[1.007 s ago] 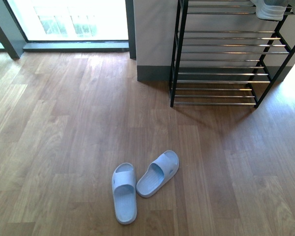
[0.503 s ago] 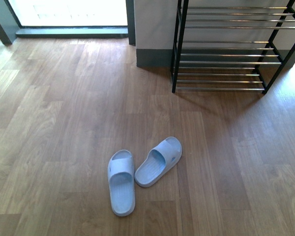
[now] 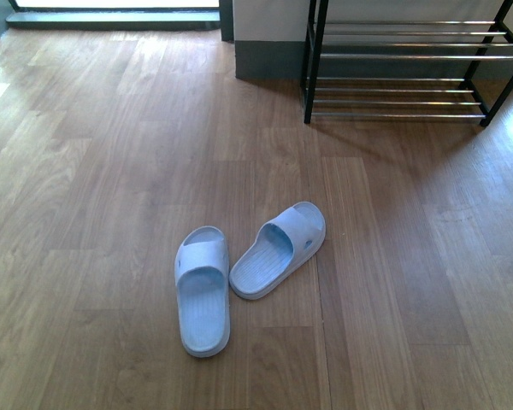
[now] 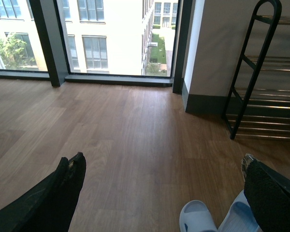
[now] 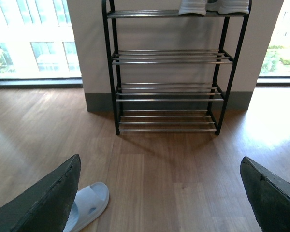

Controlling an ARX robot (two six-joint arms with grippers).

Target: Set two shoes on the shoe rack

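My left tool (image 4: 160, 162) is spread wide with nothing between its fingers. My right tool (image 5: 159, 164) is spread just as wide and is also empty. The two pale blue slide sandals lie on the wooden floor (image 3: 94, 171) in front of the shoe rack (image 3: 311, 68), well apart from it and off beyond its left post. The nearer sandal (image 3: 279, 249) angles its toe toward the rack. The farther sandal (image 3: 203, 290) lies just beside the nearer one's heel; I cannot tell whether they touch. White-soled sneakers (image 5: 234, 6) sit on the rack's top tier.
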